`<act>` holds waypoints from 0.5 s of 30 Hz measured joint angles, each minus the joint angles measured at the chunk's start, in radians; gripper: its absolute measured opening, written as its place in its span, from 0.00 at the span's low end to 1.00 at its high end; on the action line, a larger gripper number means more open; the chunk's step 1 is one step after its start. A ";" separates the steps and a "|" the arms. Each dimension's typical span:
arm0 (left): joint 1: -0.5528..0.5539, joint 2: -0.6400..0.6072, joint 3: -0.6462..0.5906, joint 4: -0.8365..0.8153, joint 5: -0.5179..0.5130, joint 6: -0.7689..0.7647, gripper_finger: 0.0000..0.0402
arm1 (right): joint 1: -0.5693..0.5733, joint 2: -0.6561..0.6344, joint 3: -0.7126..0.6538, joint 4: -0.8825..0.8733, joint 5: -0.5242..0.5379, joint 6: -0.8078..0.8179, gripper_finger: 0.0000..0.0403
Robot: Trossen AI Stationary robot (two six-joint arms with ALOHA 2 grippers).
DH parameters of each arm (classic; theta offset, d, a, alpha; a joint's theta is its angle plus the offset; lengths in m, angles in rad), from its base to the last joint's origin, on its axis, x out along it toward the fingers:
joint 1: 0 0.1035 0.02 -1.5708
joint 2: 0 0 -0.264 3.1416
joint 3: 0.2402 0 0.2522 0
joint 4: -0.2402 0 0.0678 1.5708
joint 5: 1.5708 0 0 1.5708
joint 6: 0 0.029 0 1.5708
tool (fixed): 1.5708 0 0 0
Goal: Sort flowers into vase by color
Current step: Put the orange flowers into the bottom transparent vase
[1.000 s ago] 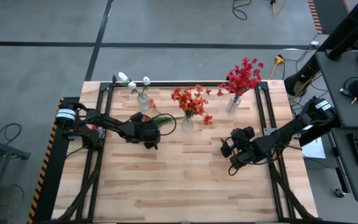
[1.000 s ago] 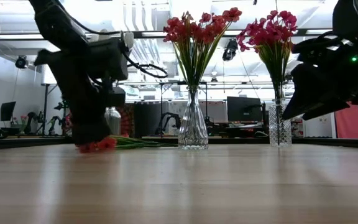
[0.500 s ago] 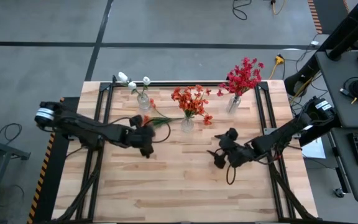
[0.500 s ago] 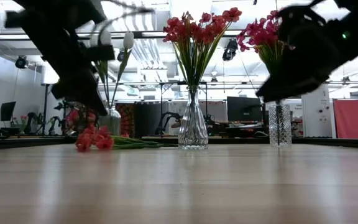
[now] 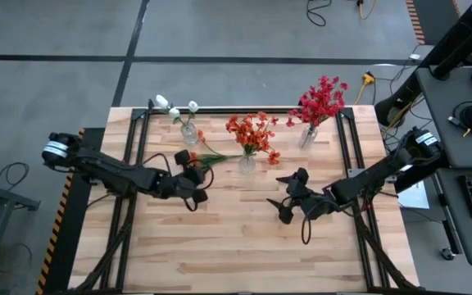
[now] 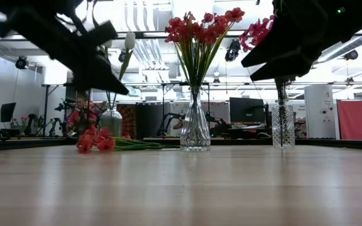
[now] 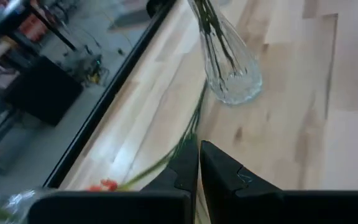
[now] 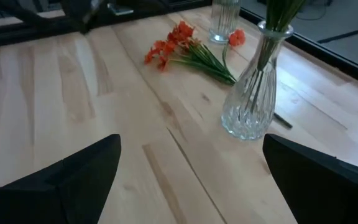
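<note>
Meanwhile, an orange flower (image 5: 211, 157) lay flat on the table (image 5: 244, 238) beside the middle vase (image 5: 247, 164). The left gripper (image 5: 193, 170) was clenched and empty; the right gripper (image 5: 283, 198) hung released.

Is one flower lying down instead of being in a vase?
Yes. An orange flower lies flat on the table between the white-flower vase and the orange-flower vase; the others stand upright in vases.

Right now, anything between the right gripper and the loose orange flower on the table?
Nothing visible. The right gripper hangs open above bare wood, and the right wrist view shows clear tabletop up to the orange flower. The orange vase stands beside that line, not across it. The left gripper, shut, is near the flower's far side.
</note>
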 joint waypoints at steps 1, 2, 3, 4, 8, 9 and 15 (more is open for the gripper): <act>0.011 0.018 -0.019 0.065 0.000 0.020 0.00 | 0.000 0.000 0.000 -0.001 0.007 0.008 0.96; 0.024 0.037 -0.036 0.117 0.000 0.033 0.00 | 0.003 0.000 0.000 -0.001 0.014 0.015 0.96; 0.039 0.058 -0.049 0.161 -0.004 0.044 0.00 | 0.004 0.000 0.000 -0.001 0.017 0.023 0.96; 0.055 0.082 -0.057 0.206 -0.006 0.052 0.00 | 0.004 0.000 0.000 -0.001 0.017 0.031 0.96; 0.121 0.171 -0.076 0.350 -0.007 0.085 0.00 | 0.005 0.000 0.000 -0.001 0.032 0.057 0.96; 0.135 0.191 -0.082 0.371 -0.007 0.088 0.00 | 0.007 0.000 0.000 -0.001 0.039 0.064 0.96; 0.192 0.310 -0.085 0.496 0.013 0.091 0.00 | 0.007 0.001 0.000 -0.002 0.044 0.084 0.96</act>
